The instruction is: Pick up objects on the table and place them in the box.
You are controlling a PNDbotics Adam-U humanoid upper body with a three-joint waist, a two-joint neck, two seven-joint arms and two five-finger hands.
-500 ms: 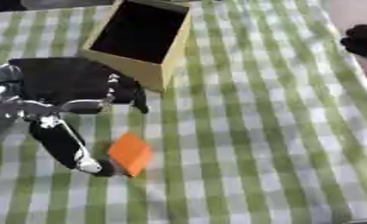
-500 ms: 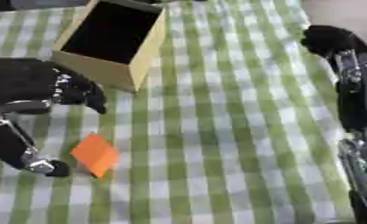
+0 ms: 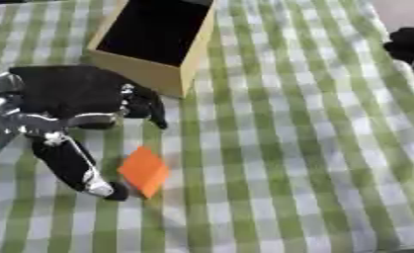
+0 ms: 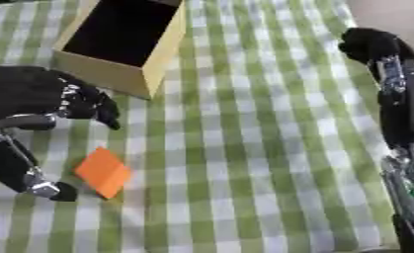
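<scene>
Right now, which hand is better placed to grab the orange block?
The left hand. It hangs open right beside the orange block, its thumb close to the block's edge. The right hand sits at the table's far right edge.

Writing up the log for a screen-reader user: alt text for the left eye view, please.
The robot's left hand hovers open over a green checked tablecloth, thumb and fingers spread around a small orange block without gripping it. An open, empty-looking tan box stands just beyond; the right hand shows at the right edge.
</scene>
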